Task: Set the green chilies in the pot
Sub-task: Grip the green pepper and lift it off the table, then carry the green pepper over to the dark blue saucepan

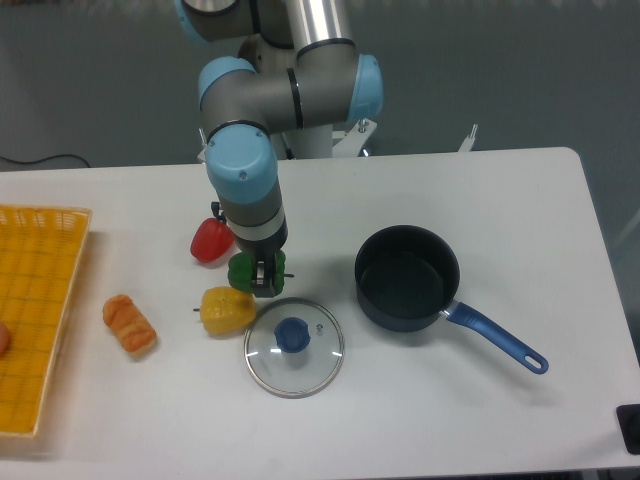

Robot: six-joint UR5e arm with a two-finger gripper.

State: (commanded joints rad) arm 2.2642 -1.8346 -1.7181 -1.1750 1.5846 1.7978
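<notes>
Camera view: pincer (265,284) was down at green chilies (243,270), fingers either side of it; whether clamped or merely around could not be told. Pepper sat on table (480,200), not in pot (407,277), which lay well to right of pincer in the picture.

Risks judged:
- glossy lobed body slipping in grip on lift
- yellow pepper (226,310), red pepper (211,240) close beside, liable to nudging
- glass lid (294,346) just below pincer, could snag

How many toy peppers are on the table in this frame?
3. The red pepper lies left of the gripper, the green chilies sit at its jaws, and the yellow pepper lies just below, left of the glass lid. None appears hidden.
</notes>
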